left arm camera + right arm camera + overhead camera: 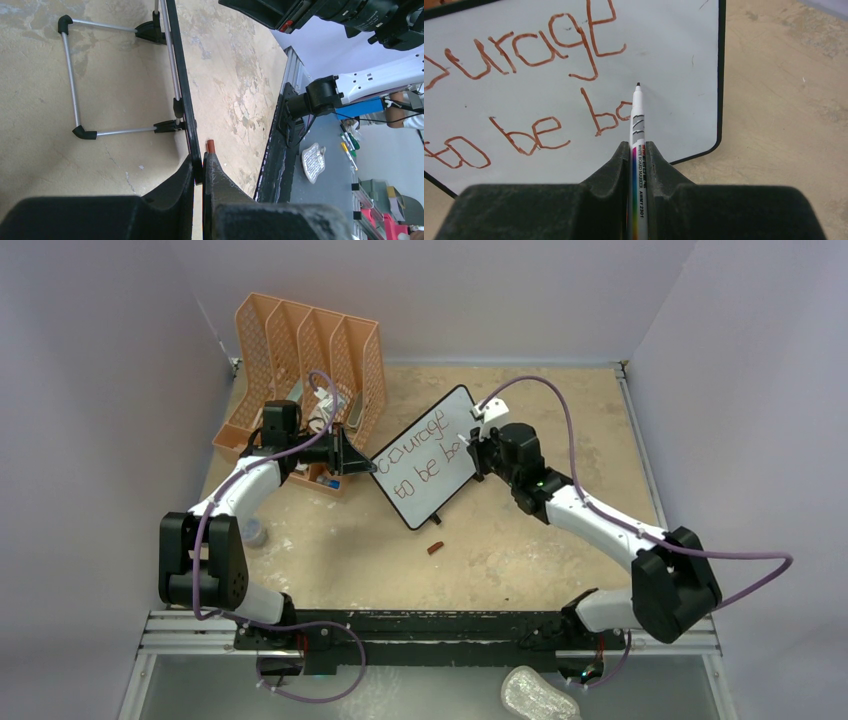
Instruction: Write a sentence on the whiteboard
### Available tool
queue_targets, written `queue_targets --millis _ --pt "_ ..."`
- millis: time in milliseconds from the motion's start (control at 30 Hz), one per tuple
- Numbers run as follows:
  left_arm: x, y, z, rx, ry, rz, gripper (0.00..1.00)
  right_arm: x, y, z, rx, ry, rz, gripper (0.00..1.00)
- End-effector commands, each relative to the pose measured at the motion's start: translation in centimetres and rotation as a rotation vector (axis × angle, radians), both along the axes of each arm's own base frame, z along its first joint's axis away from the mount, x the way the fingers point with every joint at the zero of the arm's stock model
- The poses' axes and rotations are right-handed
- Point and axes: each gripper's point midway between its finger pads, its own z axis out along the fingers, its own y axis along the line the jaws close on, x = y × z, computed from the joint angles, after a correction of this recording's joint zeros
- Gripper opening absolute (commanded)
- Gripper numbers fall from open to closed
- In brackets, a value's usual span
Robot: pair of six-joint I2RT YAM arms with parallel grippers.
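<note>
The whiteboard point(432, 460) stands tilted mid-table, black-framed, on its wire stand point(75, 85). The sentence point(425, 455) on it reads "courage" above "to be ba", in brown-red strokes point(524, 50). My left gripper point(368, 466) is shut on the board's left edge; its frame point(181, 85) runs edge-on between the fingers point(197, 172). My right gripper point(474, 443) is shut on a white whiteboard marker point(638, 150). Its tip point(638, 85) is at the board face point(664, 45), just above and right of the last letter.
An orange perforated file organizer point(300, 350) stands behind the left arm. A small red-brown cap point(435, 548) lies on the table in front of the board, also visible past my left fingertips point(211, 146). A silvery object point(538, 695) lies below the arm bases.
</note>
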Motion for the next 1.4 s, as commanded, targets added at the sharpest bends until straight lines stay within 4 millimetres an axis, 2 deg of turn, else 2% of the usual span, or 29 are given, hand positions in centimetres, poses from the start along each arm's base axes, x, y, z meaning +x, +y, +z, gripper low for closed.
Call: queue_targets --millis 0,233,667,1367 --pt "0.6 0.2 -1.1 0.041 -0.018 0.012 0.0 1.9 0.8 4.1 0.054 -0.112 -0.001 0.0" --pt "0.6 0.2 -1.1 0.041 -0.018 0.012 0.0 2.4 1.0 4.0 0.027 -0.122 0.015 0.0" --pt "0.6 0.3 -1.2 0.043 -0.017 0.013 0.0 2.0 0.9 2.0 0.0 -0.068 0.032 0.0" --pt "0.6 0.3 -1.1 0.044 -0.021 0.014 0.0 -0.4 -0.1 -0.6 -0.015 0.013 0.039 0.0"
